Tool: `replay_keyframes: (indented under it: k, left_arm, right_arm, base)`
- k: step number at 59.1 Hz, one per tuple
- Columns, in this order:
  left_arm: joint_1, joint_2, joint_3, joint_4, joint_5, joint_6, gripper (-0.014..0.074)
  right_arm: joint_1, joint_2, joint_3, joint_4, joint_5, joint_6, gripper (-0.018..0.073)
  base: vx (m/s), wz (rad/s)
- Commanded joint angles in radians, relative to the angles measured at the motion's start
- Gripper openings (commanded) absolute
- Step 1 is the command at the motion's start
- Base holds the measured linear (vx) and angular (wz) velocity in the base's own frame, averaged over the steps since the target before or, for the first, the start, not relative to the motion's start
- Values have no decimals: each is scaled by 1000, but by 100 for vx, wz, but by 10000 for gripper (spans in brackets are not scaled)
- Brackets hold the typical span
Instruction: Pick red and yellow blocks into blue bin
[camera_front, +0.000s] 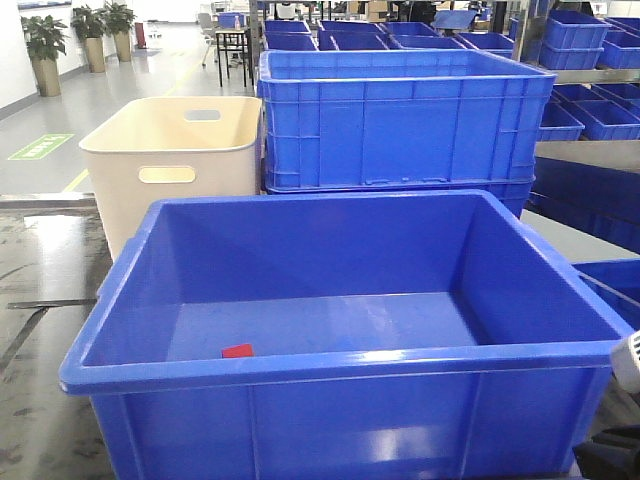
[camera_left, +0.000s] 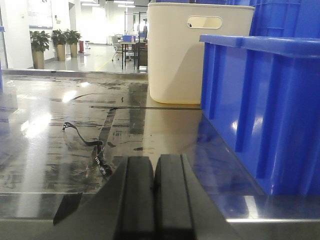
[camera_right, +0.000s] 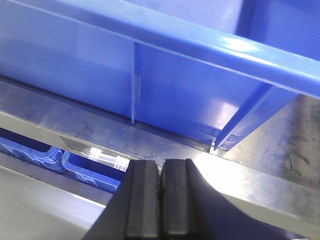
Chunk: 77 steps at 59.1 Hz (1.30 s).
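Observation:
The blue bin (camera_front: 340, 368) fills the front view. A small red block (camera_front: 238, 351) lies on its floor near the front wall, left of centre. The yellow block is out of view. My left gripper (camera_left: 155, 165) is shut with nothing between its fingers, well above the level of the steel table to the left of the bin's outer wall (camera_left: 265, 110). Beyond the bin's right side, my right gripper (camera_right: 160, 167) is also shut and empty, pointing at the table edge below the bin's rim (camera_right: 200, 47).
A cream tub (camera_front: 175, 160) with a handle slot stands behind the bin at left. A taller ribbed blue crate (camera_front: 400, 120) stands behind at right. A black strap (camera_left: 87, 142) lies on the steel table. More blue bins (camera_right: 90, 167) sit below the table edge.

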Motion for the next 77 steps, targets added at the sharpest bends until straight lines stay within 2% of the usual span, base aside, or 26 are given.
replay_keyframes:
  k: [1,8,17,25,36,42,58,77]
  left_arm:
    - [-6,-17,-17,2,-92,-5,-1]
    - [-6,-17,-17,2,-92,-5,-1]
    - [-6,-17,-17,2,-92,-5,-1]
    - [-6,-17,-17,2,-92,-5,-1]
    - [-6,-17,-17,2,-92,-5,-1]
    - [-6,-17,-17,2,-92,-5,0]
    - [-6,-17,-17,2,-92,-5,0]
    - [-6,-17,-17,2,-92,-5,0]
  right_arm:
    - [1,-12,-29,-16,-64,-2,-10]
    - [-19,-57,-3,-40,-82,-14,-10]
    - [-131,-178,157,-25,-287,9,-10]
    - [-256,-343,363,1,-482,25,-10]
    - [-385,-581,598,18,-639,52,-10]
    - [-410,-683,699,31,-711,52,-10]
    - [-409,-870,886,59,-834,52,-10]
    - [-409,-888,913,61,-851,47,-10]
  base:
    - [0,0]
    - [0,0]
    - [0,0]
    - [0,0]
    - [0,0]
    - [0,0]
    - [0,0]
    - [0,0]
